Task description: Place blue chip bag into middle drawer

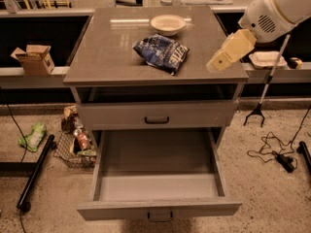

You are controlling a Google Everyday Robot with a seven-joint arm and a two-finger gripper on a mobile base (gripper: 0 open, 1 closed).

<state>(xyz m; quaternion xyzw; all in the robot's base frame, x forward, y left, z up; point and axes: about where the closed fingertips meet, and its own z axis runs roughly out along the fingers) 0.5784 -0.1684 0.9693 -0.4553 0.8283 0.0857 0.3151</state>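
Note:
The blue chip bag [161,52] lies flat on the grey cabinet top [112,57], just in front of a cream bowl [167,23]. The middle drawer [158,198] is pulled wide open below, and its deep tray holds nothing. Its flat front panel [116,210] faces me. My arm comes in from the upper right. My gripper [217,62] hangs at the end of a cream link over the top's right edge. It is to the right of the bag and apart from it.
A shallower upper drawer front [112,115] with a black handle is shut. On the floor at the left are a wire basket [75,147], a green-white packet [33,136] and a black pole [34,171]. On the right are cables [272,152] and a grabber tool [265,91].

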